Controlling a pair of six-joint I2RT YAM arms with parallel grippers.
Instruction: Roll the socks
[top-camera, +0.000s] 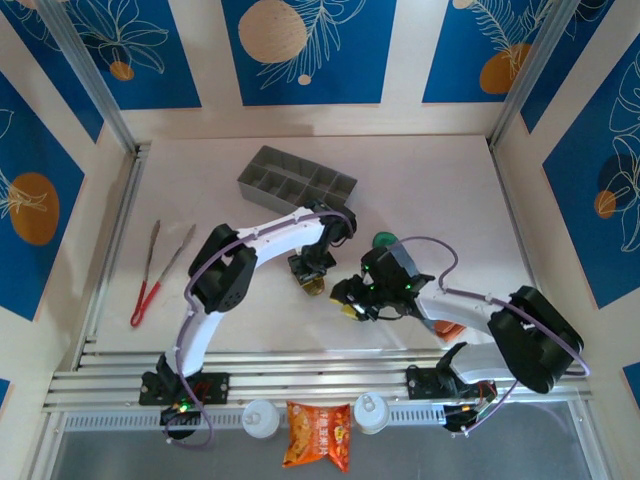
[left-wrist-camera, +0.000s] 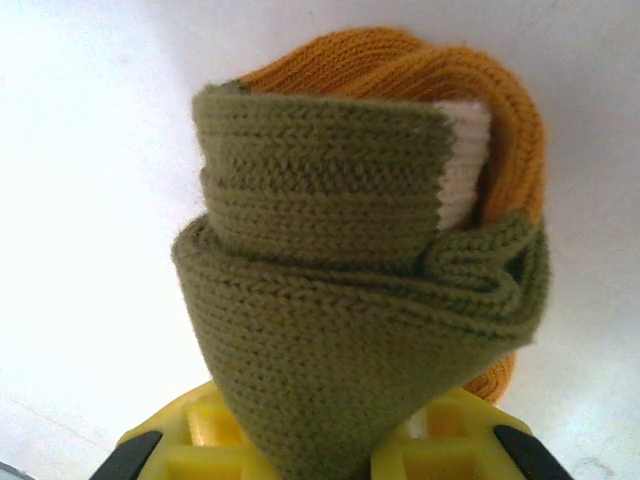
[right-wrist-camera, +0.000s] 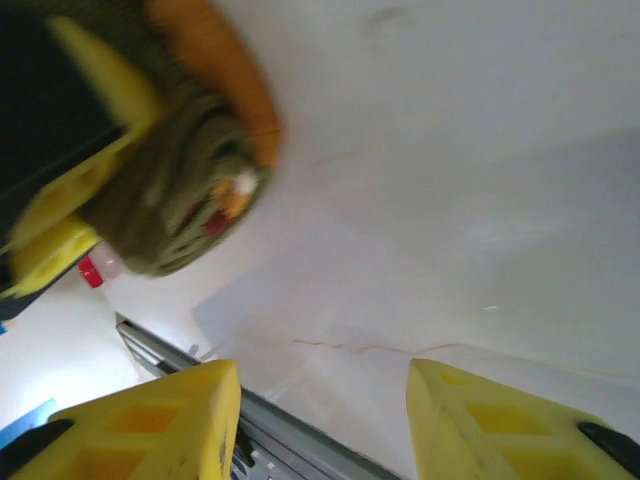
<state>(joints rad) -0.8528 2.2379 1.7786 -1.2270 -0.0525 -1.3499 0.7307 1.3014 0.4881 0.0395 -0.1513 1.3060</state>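
Note:
The olive-brown sock (left-wrist-camera: 340, 280) is wound into a tight roll, with its orange and cream parts showing at the top. My left gripper (left-wrist-camera: 335, 450) is shut on its lower end, above the white table. From above, the roll (top-camera: 315, 286) hangs at the left gripper (top-camera: 312, 276) near the table's middle. Just right of it, my right gripper (top-camera: 350, 302) is open and holds nothing. In the right wrist view its yellow fingers (right-wrist-camera: 150, 430) stand wide apart and the roll (right-wrist-camera: 190, 190) is up left. The grey-blue sock lies under the right arm, its green toe (top-camera: 383, 240) and orange cuff (top-camera: 450, 328) peeking out.
A grey divided tray (top-camera: 297, 183) stands at the back centre. Red-handled tongs (top-camera: 160, 270) lie at the left. An orange snack packet (top-camera: 318, 435) and two white bottles (top-camera: 259, 417) (top-camera: 371, 411) sit by the metal rails at the near edge.

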